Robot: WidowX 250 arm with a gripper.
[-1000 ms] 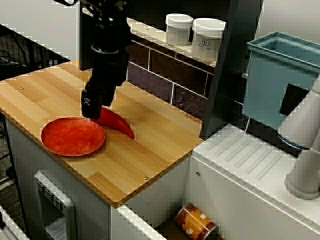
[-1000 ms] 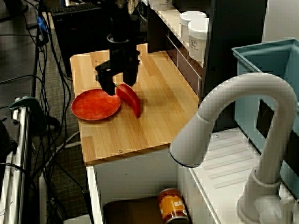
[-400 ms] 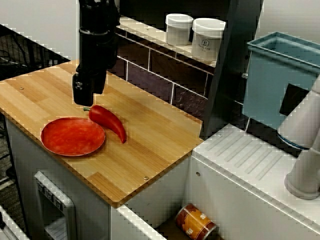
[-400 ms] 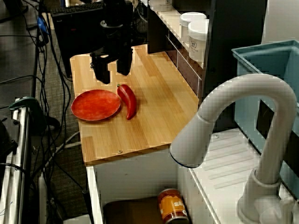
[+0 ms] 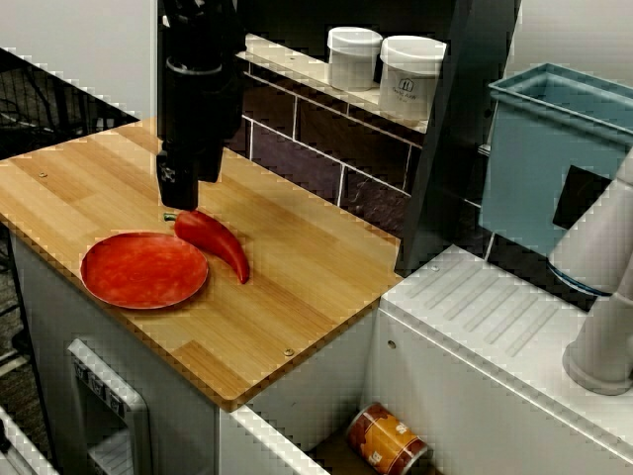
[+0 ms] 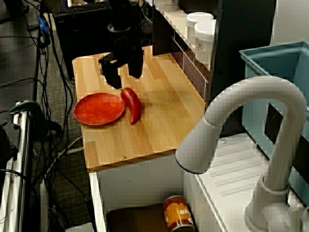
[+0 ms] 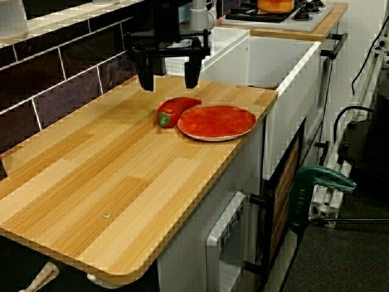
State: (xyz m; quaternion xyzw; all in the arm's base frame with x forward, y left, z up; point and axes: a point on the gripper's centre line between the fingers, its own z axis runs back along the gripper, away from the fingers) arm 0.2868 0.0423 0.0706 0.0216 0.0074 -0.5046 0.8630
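Pepper (image 7: 175, 109) lies on the counter (image 7: 121, 182), right against the plate (image 7: 217, 135), whether touching its rim or just clear I cannot tell. The pincer (image 7: 169, 82) hangs just above the pepper, jaws wide, holding nothing. As I judge it, the pepper is curved and glossy, so a pinch off its thick middle could squirt it sideways. A finger lowered on the plate side could strike the rim and shove or tip the plate.
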